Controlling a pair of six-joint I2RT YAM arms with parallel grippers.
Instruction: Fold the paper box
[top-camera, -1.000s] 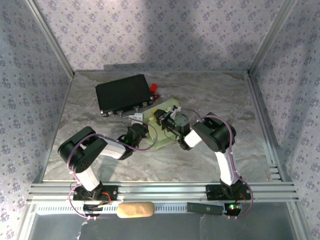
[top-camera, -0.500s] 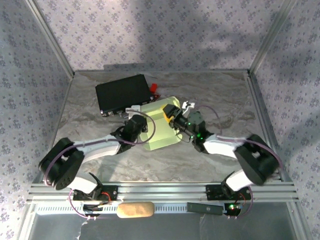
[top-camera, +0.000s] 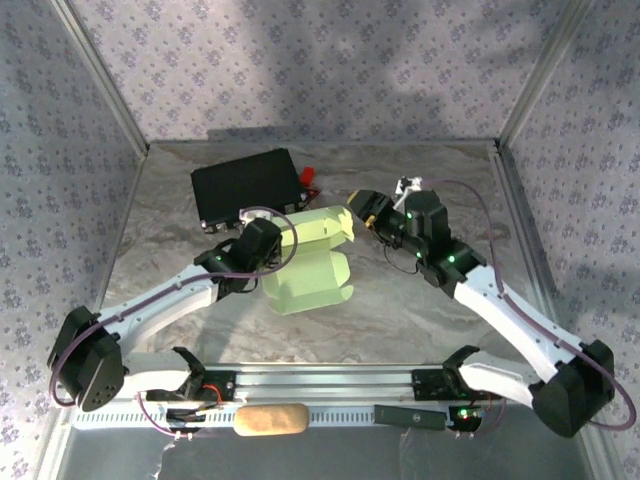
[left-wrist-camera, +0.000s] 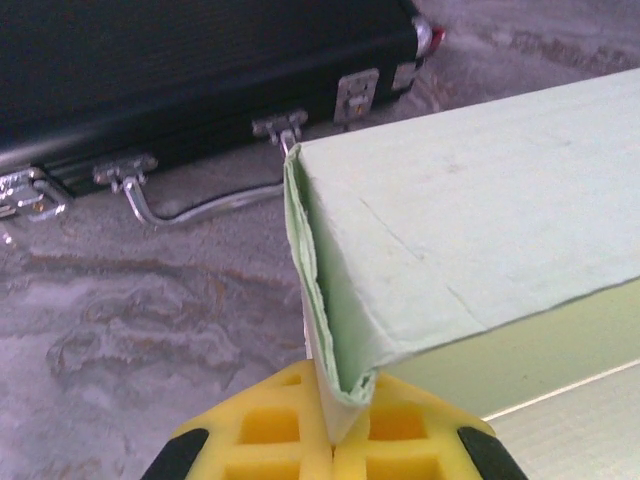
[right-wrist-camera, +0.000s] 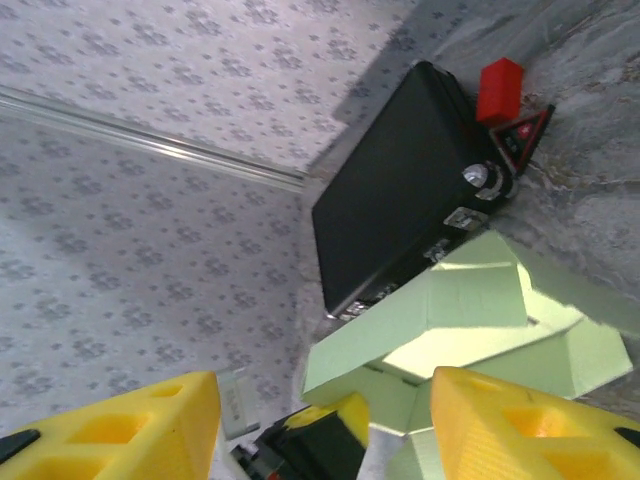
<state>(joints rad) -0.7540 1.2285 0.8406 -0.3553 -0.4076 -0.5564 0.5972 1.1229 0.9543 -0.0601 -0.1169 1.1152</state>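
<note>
Pinching folded edge of paper box (left-wrist-camera: 450, 230): left tool (left-wrist-camera: 335, 440) clamped tight on doubled card wall. Box sits mid-surface (top-camera: 430, 310), partly raised, just in front of black case (top-camera: 245, 187). Right tool (top-camera: 362, 210) jaws apart, empty, just beside box's far-right flap. Card looks light, thin, floppy, creases easily, probably slips from loose pinch. Best hold: scored folds or doubled edges, not mid-panel.

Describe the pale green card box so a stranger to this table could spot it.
On the grey marbled table, find the black latched case at the far left. Just on its near side is the pale green thin-card box, partly folded, one edge pinched by the left gripper. Nothing else is pale or papery: its neighbours are that dark case and a small red block.
</note>
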